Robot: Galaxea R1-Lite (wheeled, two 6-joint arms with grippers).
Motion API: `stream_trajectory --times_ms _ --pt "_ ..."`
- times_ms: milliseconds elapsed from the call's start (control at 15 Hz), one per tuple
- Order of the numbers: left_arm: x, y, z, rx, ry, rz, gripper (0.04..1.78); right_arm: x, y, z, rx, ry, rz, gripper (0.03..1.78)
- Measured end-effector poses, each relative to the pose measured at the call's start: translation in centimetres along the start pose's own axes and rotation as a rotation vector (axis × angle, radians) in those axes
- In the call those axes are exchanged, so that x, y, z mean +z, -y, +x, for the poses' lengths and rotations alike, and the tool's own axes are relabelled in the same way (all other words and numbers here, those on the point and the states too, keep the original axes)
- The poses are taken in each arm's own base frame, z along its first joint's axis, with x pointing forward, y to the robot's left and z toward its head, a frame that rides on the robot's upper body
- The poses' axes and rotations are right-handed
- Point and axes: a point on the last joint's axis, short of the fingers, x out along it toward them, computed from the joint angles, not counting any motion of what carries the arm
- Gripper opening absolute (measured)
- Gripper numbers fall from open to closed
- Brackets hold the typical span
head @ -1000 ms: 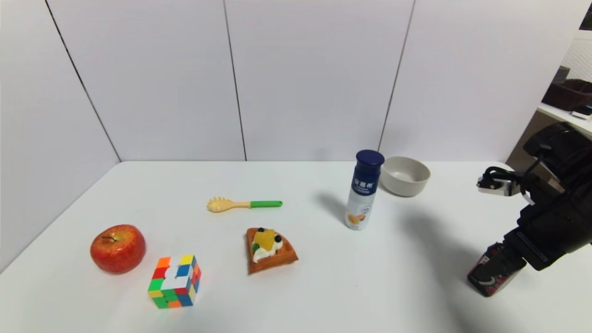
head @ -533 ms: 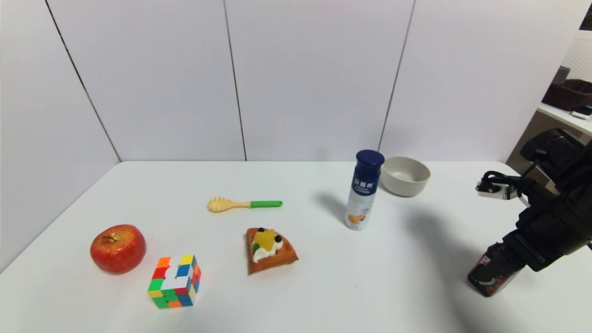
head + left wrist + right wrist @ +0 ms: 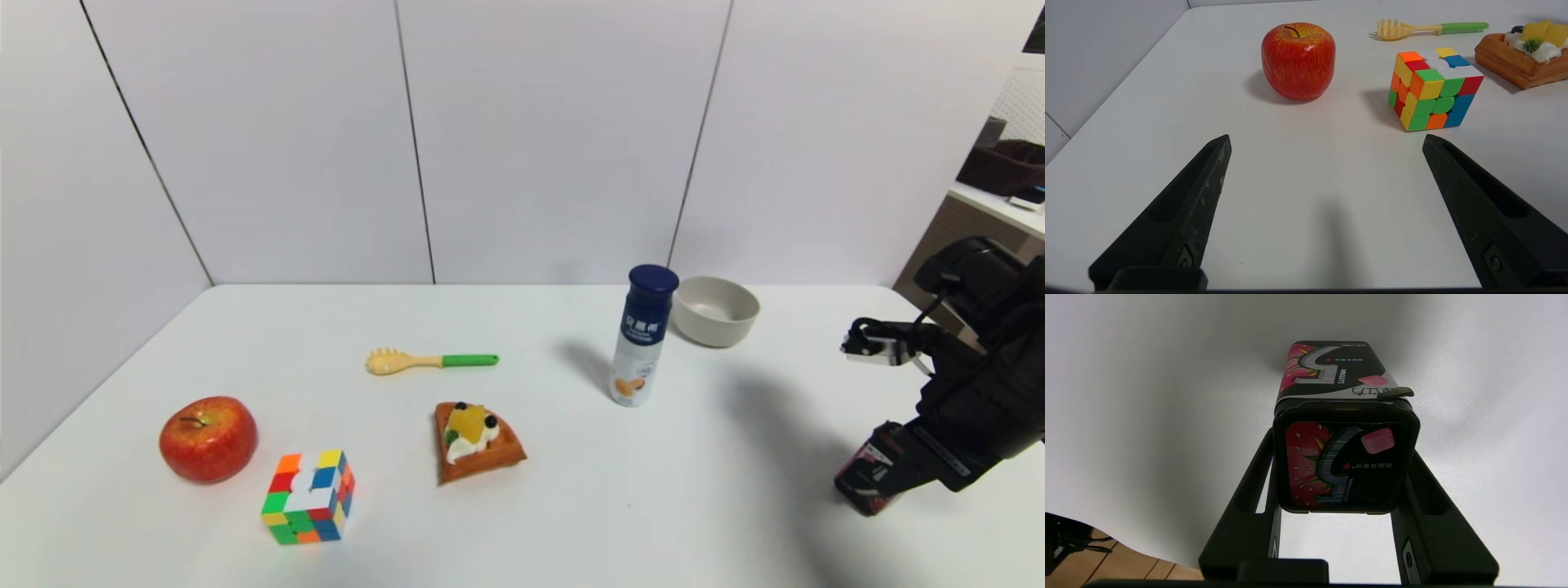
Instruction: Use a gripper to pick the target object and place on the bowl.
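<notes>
Progress of the pick-and-place task. The box (image 3: 1341, 453), black with a grey "5" and pink-red markings, is seen clamped between the two fingers of the right pincer (image 3: 1341, 473), one finger pressed against each side. In the head view the box (image 3: 869, 478) is found at the near right of the surface (image 3: 571, 506), tilted in the grip, with its lower corner at or just above the surface; whether it is fully lifted cannot be told. The grasp is therefore judged complete, and the lift is judged to be at most just begun.

The bowl (image 3: 716, 310) stands empty at the far side of the surface, well apart from the box, just beside the bottle (image 3: 643, 335). The carry toward the bowl, the lowering into it and the release are judged to be left. The bottle, upright and near the bowl, is judged an obstacle to be avoided on the approach.

The left pincer (image 3: 1327, 204) is held with its fingers wide apart and nothing between them, low over the near left of the surface, facing the apple (image 3: 1298, 60) and the cube (image 3: 1435, 87).
</notes>
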Motion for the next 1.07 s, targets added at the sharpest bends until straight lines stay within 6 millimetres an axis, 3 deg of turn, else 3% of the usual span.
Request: stream_trajectory --times_ms 333,533,867,1067 --pt "0.0 0.0 0.0 0.0 0.0 0.0 1.69 0.4 0.1 -0.7 -0.011 0.029 -0.011 0.74" --pt "0.0 0.0 0.0 0.0 0.0 0.0 1.69 1.8 0.5 -2.4 -0.043 0.113 -0.022 0.74" --pt "0.0 0.0 0.0 0.0 0.0 0.0 1.69 7.0 2.0 -6.7 -0.129 0.348 -0.056 0.74" --pt "0.0 0.0 0.0 0.0 0.0 0.0 1.69 10.6 3.0 -7.6 -0.131 0.468 -0.083 0.74"
